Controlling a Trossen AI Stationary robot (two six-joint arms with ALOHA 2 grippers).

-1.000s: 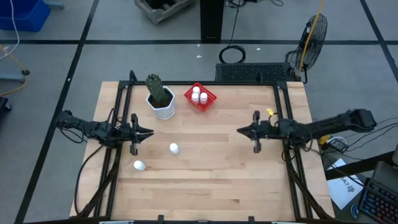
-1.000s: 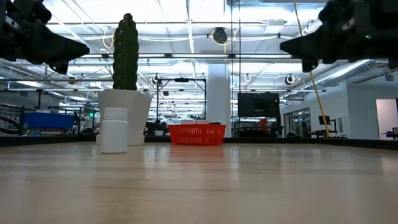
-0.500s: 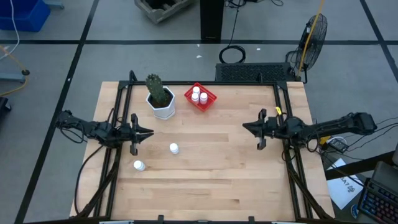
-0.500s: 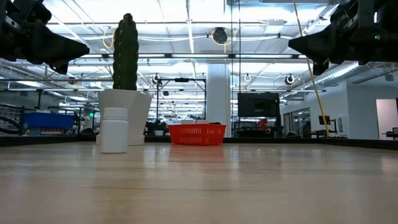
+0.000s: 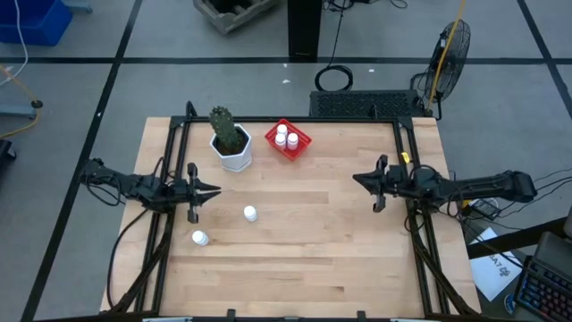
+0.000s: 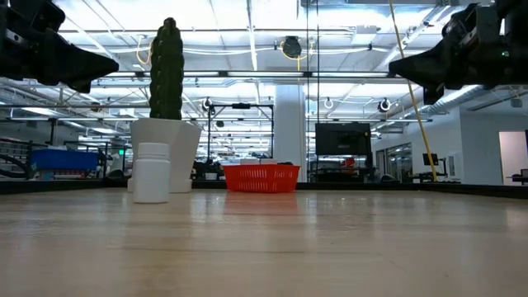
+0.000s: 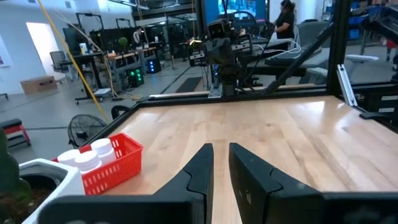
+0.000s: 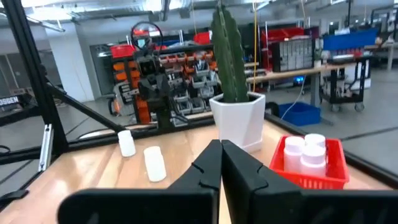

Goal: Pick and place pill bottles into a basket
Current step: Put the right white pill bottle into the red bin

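The small bright red square plastic basket with meshed sides (image 5: 288, 140) already holds three tiny white cylindrical pill bottles with white caps (image 5: 286, 137), and two more stand on the bare wooden table (image 5: 313, 259): one white bottle (image 5: 250, 213) a little ahead of the left gripper (image 5: 214, 190) and toward the near table edge from its fingertips, the other white bottle (image 5: 199, 237) closer to the near edge, off to the side of that gripper's wrist. The left gripper is slightly open and empty, its two dark fingers (image 7: 202, 167) nearly touching, and it hovers above the tabletop at the left side. The right gripper (image 5: 358, 180) is closed and likewise empty, well apart from both loose bottles across the table. The step in hand looks like fetching the next loose bottle, and the left arm is the natural one for it. To do it well, the fingers should spread before descending, come down straddling the bottle's body below the cap, and close squarely so the light cylinder does not tip or roll. The carry to the basket should pass clear of the white hexagonal pot holding a green cactus (image 5: 231, 148), which stands just beside the basket, between it and the left gripper.
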